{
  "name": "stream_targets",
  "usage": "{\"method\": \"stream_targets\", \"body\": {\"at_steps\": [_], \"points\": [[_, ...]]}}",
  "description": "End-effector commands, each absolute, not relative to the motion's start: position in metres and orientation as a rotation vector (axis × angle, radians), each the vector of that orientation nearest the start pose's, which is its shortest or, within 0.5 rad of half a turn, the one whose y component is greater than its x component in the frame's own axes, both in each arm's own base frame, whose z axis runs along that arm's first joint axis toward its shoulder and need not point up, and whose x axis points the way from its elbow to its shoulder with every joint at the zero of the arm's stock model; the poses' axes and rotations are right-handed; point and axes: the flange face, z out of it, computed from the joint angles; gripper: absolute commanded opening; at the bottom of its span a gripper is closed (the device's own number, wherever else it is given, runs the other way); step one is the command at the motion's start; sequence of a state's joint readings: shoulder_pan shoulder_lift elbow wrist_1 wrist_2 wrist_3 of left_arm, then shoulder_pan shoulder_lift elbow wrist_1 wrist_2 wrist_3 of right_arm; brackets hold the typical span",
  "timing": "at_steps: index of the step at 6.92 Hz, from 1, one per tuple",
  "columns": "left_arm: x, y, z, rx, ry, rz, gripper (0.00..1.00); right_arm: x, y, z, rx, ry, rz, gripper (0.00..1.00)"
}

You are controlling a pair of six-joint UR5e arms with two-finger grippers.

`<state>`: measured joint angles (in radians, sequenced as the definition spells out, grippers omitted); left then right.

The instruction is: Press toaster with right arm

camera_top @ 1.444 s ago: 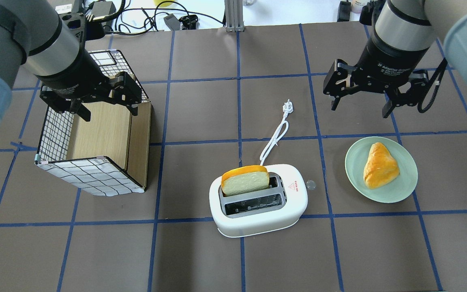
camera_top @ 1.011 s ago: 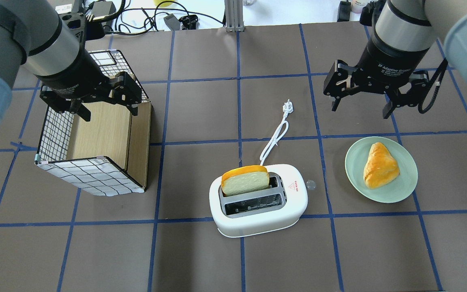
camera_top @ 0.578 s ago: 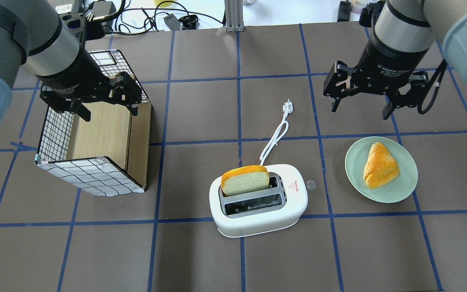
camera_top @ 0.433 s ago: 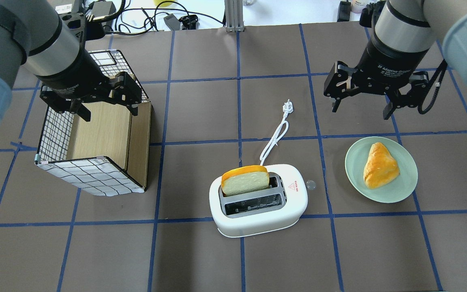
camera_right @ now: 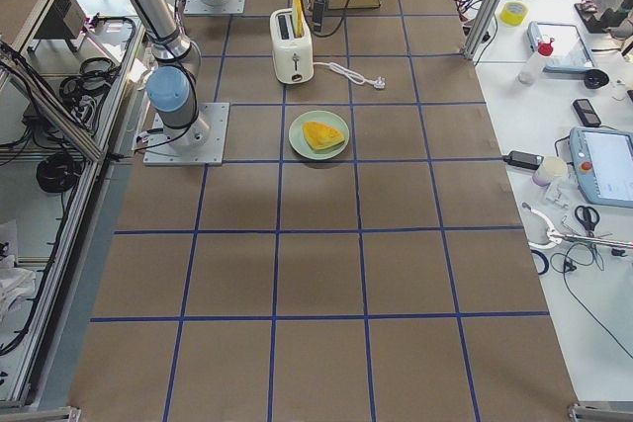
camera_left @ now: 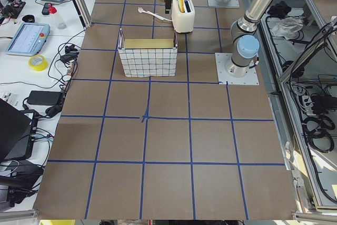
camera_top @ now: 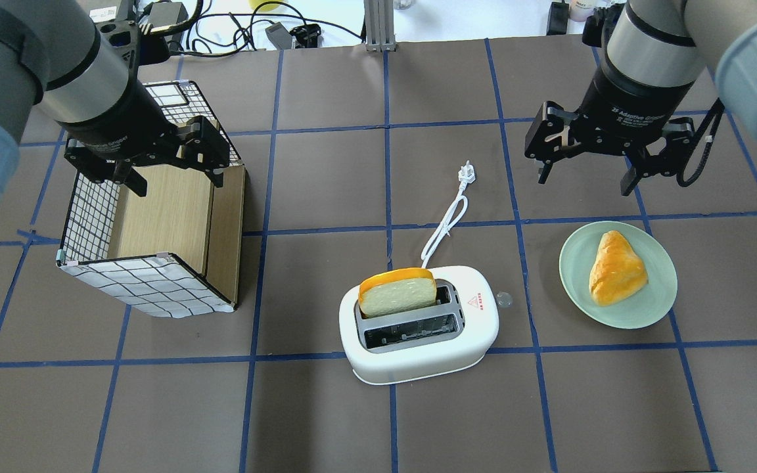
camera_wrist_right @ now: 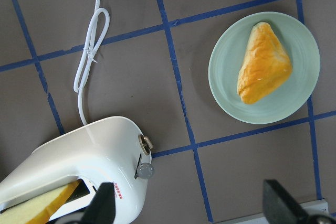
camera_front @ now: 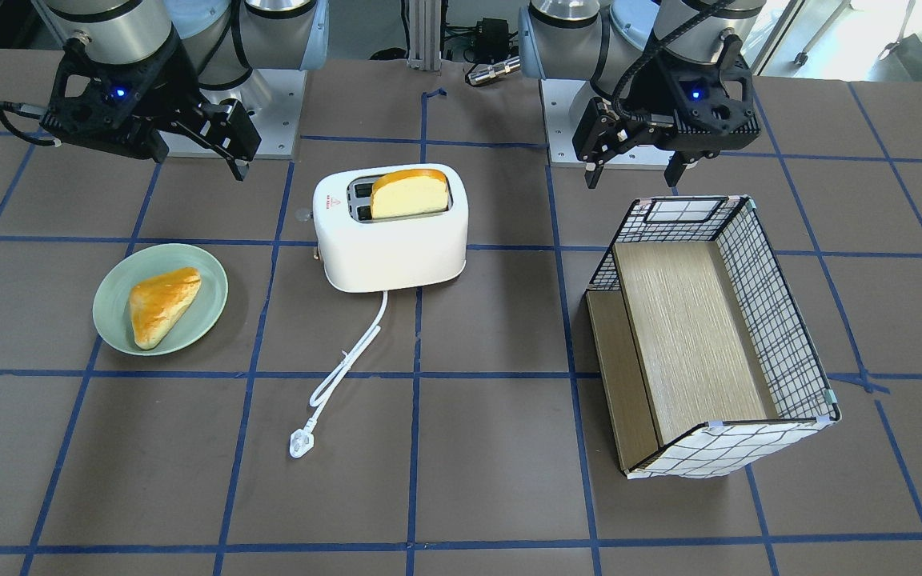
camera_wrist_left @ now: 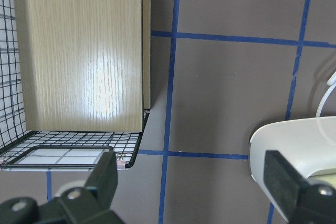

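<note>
The white toaster (camera_top: 418, 332) stands near the table's middle, with a bread slice (camera_top: 397, 292) upright in its far slot. Its lever knob (camera_top: 503, 300) sticks out on the side facing the plate, and it shows clearly in the right wrist view (camera_wrist_right: 145, 170). The white cord and plug (camera_top: 465, 174) trail away from the toaster. My right gripper (camera_top: 584, 182) is open and empty. It hangs above the table, nearer me than the plate and well apart from the toaster. My left gripper (camera_top: 178, 185) is open and empty over the basket.
A pale green plate (camera_top: 654, 302) holding a golden pastry (camera_top: 615, 268) lies to the right of the toaster, a little further out than my right gripper. A wire basket with a wooden floor (camera_top: 148, 230) lies on its side at the left. Blue tape lines grid the brown table.
My right gripper has hardly moved. The left arm, toaster, bread and plate have not moved.
</note>
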<state>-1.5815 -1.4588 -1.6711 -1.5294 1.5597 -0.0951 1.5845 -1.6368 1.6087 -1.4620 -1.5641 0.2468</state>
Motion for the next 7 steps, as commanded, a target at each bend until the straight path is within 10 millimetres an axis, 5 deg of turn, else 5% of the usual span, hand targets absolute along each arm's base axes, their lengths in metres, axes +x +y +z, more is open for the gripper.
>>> {"method": "stream_targets", "body": {"at_steps": [1,7], "points": [[-0.1392,-0.4480,0.4948,-0.133,3.151,-0.081,1.00,0.1400,-0.4534,0.4900,0.369,3.123,0.128,1.00],[-0.1392,-0.4481,0.4955,-0.133,3.151,-0.084,1.00,0.1362,-0.4579,0.4869,0.296,3.117,0.124,0.99]]}}
